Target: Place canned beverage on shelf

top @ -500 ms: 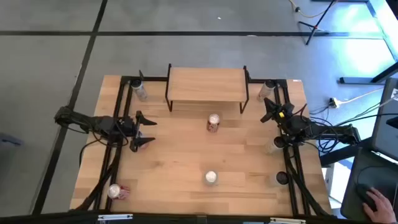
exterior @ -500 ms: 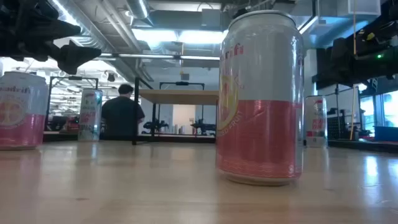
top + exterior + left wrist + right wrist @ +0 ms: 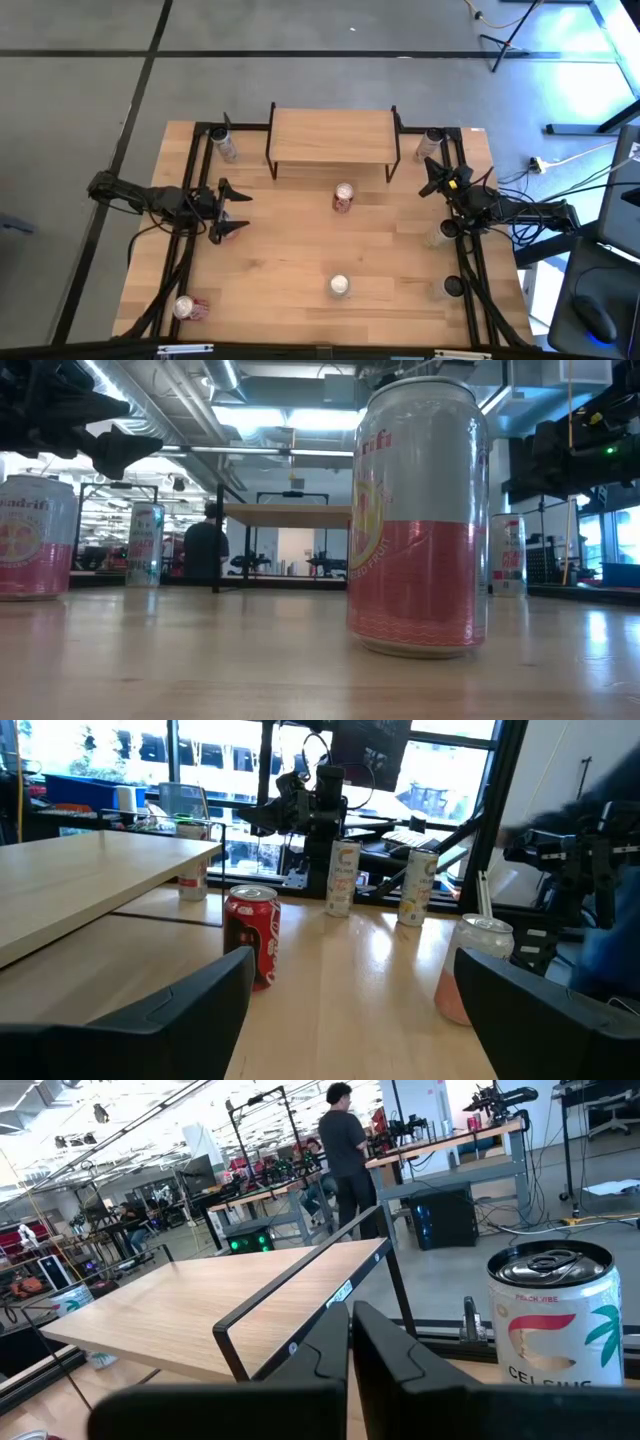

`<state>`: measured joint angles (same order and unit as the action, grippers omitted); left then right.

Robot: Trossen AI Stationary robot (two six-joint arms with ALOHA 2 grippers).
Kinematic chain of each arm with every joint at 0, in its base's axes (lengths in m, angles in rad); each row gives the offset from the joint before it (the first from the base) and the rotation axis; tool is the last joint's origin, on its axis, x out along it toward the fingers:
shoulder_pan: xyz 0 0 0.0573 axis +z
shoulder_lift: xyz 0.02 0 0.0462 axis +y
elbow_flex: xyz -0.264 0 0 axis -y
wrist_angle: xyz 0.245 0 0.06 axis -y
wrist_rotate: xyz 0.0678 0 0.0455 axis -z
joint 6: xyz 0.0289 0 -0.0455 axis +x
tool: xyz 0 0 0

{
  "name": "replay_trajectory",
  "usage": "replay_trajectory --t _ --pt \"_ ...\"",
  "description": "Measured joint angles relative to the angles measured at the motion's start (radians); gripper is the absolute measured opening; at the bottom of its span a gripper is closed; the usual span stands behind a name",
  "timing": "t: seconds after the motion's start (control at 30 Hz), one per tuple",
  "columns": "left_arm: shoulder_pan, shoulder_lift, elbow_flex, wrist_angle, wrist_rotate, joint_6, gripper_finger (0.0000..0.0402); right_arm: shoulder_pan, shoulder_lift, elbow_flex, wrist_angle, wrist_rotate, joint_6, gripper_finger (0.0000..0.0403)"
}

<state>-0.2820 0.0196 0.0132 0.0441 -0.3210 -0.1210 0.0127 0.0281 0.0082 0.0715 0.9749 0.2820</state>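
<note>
A red can (image 3: 343,197) stands upright on the table just in front of the shelf (image 3: 332,138), a low wooden riser on black legs at the table's far middle. A pink-and-white can (image 3: 339,286) stands near the front edge. My left gripper (image 3: 232,208) hovers open at the table's left, level and pointing toward the red can (image 3: 250,933), with nothing between its fingers. My right gripper (image 3: 428,180) is shut at the table's right, beside the shelf's right end (image 3: 300,1280), holding nothing.
Tall cans stand at the far left (image 3: 224,147) and far right (image 3: 430,143) corners. Two more cans (image 3: 437,232) (image 3: 452,287) sit along the right rail, and one (image 3: 185,308) at the near left corner. A person (image 3: 205,545) stands beyond the table.
Both arms have kept still. The person beyond the table has stepped a little to the right in the low view.
</note>
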Motion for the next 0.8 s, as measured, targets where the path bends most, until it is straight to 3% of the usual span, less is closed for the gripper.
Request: replay_trajectory --t 0.6,0.73,0.8 --pt "0.000 0.000 0.000 0.000 0.000 0.001 0.0338 0.000 0.000 0.000 0.000 0.000 0.000 0.0007" --pt "0.000 0.000 0.000 0.038 -0.045 0.143 0.0338 0.000 0.000 0.000 0.000 0.000 0.000 0.0007" --pt "0.000 0.000 0.000 0.079 -0.062 0.138 0.0338 0.000 0.000 0.000 0.000 0.000 0.000 0.0007"
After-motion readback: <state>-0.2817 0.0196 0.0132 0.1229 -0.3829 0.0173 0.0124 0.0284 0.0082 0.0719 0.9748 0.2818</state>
